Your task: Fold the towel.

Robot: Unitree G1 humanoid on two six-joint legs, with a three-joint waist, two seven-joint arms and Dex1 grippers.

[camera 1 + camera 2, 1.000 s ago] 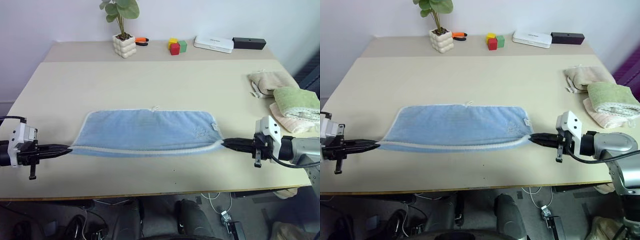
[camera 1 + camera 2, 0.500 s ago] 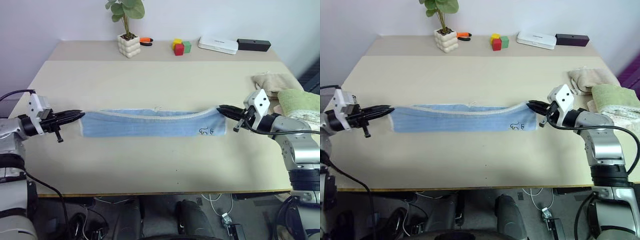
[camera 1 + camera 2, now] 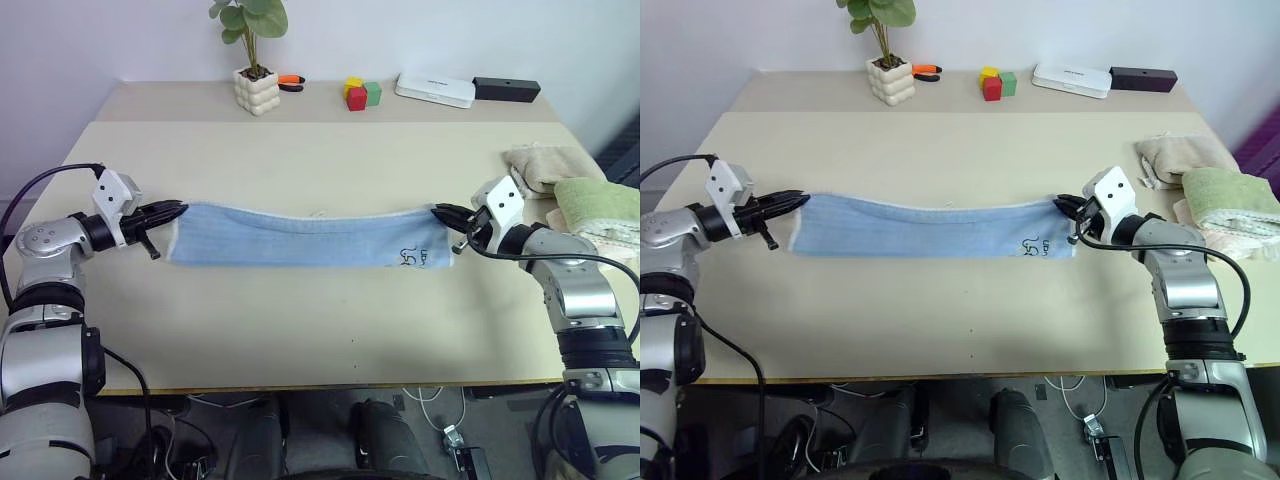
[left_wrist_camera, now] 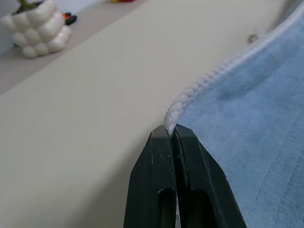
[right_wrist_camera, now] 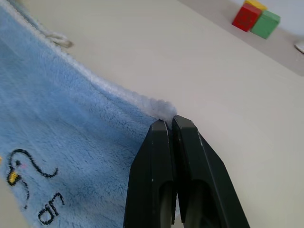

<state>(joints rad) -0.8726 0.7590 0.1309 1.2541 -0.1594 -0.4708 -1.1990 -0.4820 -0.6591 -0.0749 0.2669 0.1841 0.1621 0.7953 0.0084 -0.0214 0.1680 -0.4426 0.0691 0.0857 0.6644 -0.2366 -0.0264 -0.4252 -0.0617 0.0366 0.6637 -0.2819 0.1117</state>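
Note:
The light blue towel point(image 3: 300, 236) lies folded into a long narrow strip across the middle of the table, with a small dark drawing point(image 3: 410, 258) near its right end. My left gripper point(image 3: 176, 210) is shut on the towel's left corner at its pale hem point(image 4: 199, 88). My right gripper point(image 3: 440, 212) is shut on the right corner, where the whitish edge point(image 5: 156, 108) pokes out between the black fingers point(image 5: 190, 161). Both grippers point inward toward each other, low over the table.
A potted plant point(image 3: 253, 80), coloured blocks point(image 3: 360, 93), a white box point(image 3: 433, 89) and a black box point(image 3: 506, 88) stand along the table's far edge. Beige point(image 3: 540, 166) and green point(image 3: 600, 200) towels are piled at the right edge.
Both grippers carried the towel's near edge up and away toward the far edge, folding it over. The strip now lies a little farther back, with the drawing facing up.

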